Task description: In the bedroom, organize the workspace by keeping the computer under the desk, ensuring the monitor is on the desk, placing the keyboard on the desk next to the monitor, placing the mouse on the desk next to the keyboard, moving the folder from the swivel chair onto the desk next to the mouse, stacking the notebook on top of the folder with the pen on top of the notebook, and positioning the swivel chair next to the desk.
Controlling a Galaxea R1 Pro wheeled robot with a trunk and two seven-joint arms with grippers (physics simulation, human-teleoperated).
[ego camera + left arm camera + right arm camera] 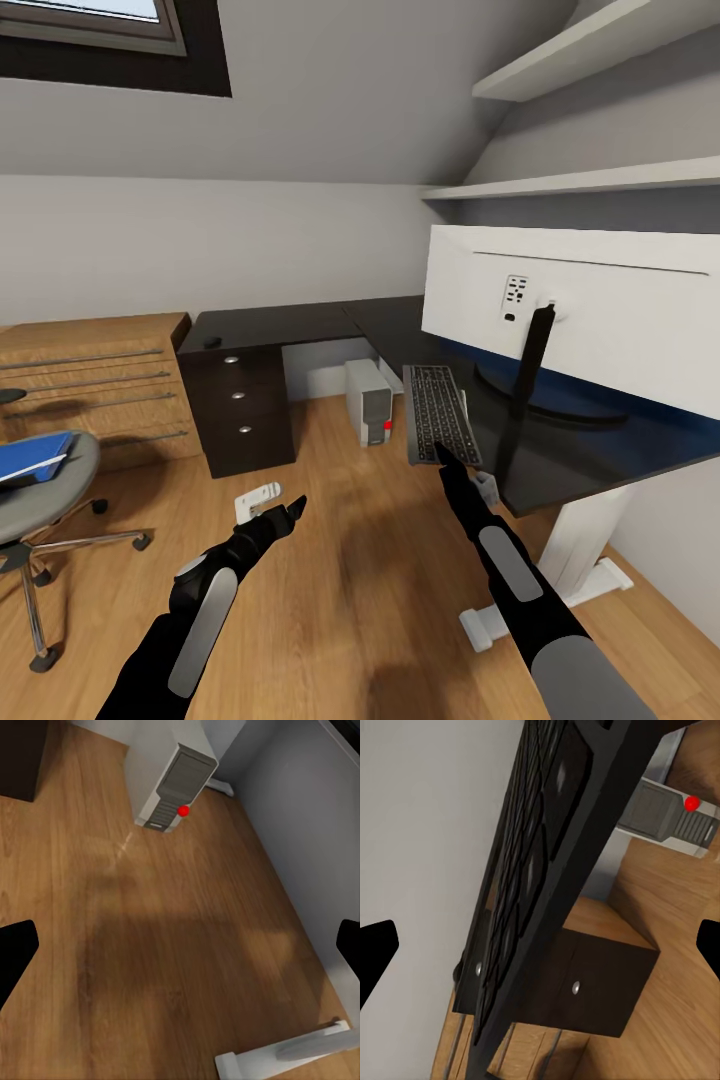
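Keyboard (440, 412) on desk (300, 325), near edge, beside monitor (590, 300); right gripper (447, 461) at its near end, jaws spread, holding nothing. Left gripper (290, 512) open, empty, over floor. Best pushed farther in gently, square to monitor, clear of overhang.
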